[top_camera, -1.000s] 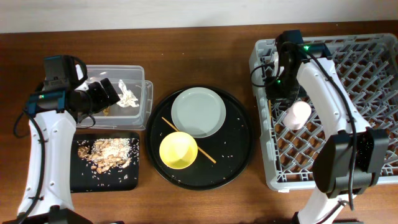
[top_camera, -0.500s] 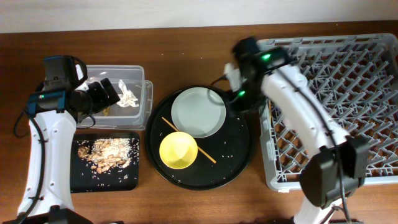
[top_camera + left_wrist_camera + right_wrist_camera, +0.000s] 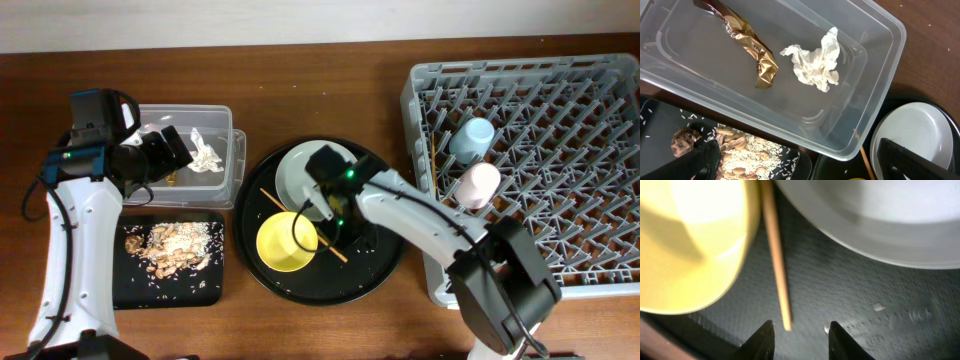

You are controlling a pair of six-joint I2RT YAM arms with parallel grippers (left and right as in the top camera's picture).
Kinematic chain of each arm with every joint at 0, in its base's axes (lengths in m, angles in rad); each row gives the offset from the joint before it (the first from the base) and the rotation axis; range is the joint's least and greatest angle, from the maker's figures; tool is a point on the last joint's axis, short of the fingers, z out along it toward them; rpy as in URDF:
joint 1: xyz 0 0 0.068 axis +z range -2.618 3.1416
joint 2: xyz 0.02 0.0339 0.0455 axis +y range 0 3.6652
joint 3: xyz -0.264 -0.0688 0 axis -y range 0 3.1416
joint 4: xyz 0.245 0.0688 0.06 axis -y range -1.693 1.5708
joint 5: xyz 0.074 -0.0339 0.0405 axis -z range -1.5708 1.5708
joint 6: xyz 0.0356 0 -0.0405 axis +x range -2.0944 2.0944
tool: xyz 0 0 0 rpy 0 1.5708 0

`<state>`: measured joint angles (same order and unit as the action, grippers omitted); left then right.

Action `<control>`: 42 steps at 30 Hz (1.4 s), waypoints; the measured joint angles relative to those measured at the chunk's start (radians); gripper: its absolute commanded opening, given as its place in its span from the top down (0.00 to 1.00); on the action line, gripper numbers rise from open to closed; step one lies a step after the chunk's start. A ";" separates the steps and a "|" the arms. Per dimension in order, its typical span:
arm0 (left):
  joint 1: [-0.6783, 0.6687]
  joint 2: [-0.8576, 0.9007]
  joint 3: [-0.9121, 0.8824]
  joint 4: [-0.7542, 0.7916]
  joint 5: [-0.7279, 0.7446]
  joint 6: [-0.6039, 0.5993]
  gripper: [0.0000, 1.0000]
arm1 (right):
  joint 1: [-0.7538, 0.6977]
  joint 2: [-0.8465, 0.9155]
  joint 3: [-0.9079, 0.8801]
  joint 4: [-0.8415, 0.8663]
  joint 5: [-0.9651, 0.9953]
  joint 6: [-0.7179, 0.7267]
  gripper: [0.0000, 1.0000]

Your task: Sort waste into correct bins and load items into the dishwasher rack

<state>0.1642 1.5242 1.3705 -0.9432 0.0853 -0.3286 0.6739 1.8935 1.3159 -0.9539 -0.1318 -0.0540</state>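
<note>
- Overhead, we see the dishwasher rack (image 3: 600,250) filling the table's right edge; the light-blue cup (image 3: 472,138) and the pink cup (image 3: 478,185) lie in its left part, near each other
- The round black tray (image 3: 385,235) sits mid-table; on it we find the plate (image 3: 295,175) toward the far edge and the yellow bowl (image 3: 280,245) toward the near edge, with a wooden chopstick (image 3: 268,196) running slantwise between them
- The right gripper (image 3: 350,238) reaches over that tray, just right of the bowl; in the right wrist view its fingers stand apart and hold nothing, the right gripper (image 3: 797,340) low over the chopstick (image 3: 776,255), whose end lies just ahead of the gap; bowl (image 3: 685,245) on one side, plate (image 3: 880,215) on the other
- Toward the far left corner stands the clear tub (image 3: 225,165); the tissue (image 3: 207,152) lies inside it
- The left gripper (image 3: 170,150) hovers over the tub; in the left wrist view we see its fingers spread wide and empty, the left gripper (image 3: 805,160) above the tub (image 3: 875,95); the wrapper (image 3: 752,47) and the tissue (image 3: 815,65) lie apart on the tub floor
- The black rectangular tray (image 3: 130,285) sits toward the near left corner, carrying the food scraps (image 3: 170,247) with rice
</note>
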 measured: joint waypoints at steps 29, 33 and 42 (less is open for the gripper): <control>0.000 0.000 0.000 0.000 0.000 0.000 0.00 | 0.018 0.000 -0.071 0.228 -0.099 -0.055 0.56; 0.000 0.000 0.000 0.000 0.000 0.000 0.01 | 0.018 0.000 -0.071 0.230 -0.066 -0.061 0.57; 0.000 0.000 0.000 0.000 0.000 0.000 0.00 | 0.018 0.029 -0.072 0.238 -0.042 -0.063 0.64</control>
<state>0.1642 1.5242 1.3705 -0.9432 0.0849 -0.3290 0.6918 1.9224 1.2442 -0.7158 -0.1741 -0.1165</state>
